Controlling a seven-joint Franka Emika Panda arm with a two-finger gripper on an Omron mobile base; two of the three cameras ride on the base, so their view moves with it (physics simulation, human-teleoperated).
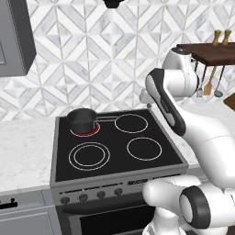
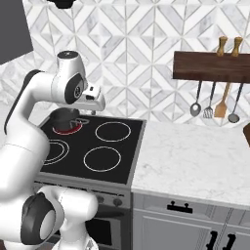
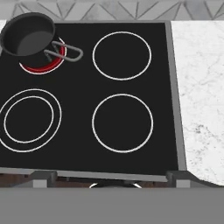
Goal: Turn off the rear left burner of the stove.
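While the rear left burner is glowing red under the saucepan at centre left of the left base view, the knobs are sitting low on the stove. In the right base view, the claw is hovering upper left; I cannot tell its spread. In the hand view, the burner is glowing upper left; picking a wrong knob risks lighting another ring.

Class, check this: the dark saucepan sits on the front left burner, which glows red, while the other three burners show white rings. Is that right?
Not quite. The dark saucepan sits on the rear left burner, not the front left; the hand view shows its red glow. The other three burners on the stove do show white rings.
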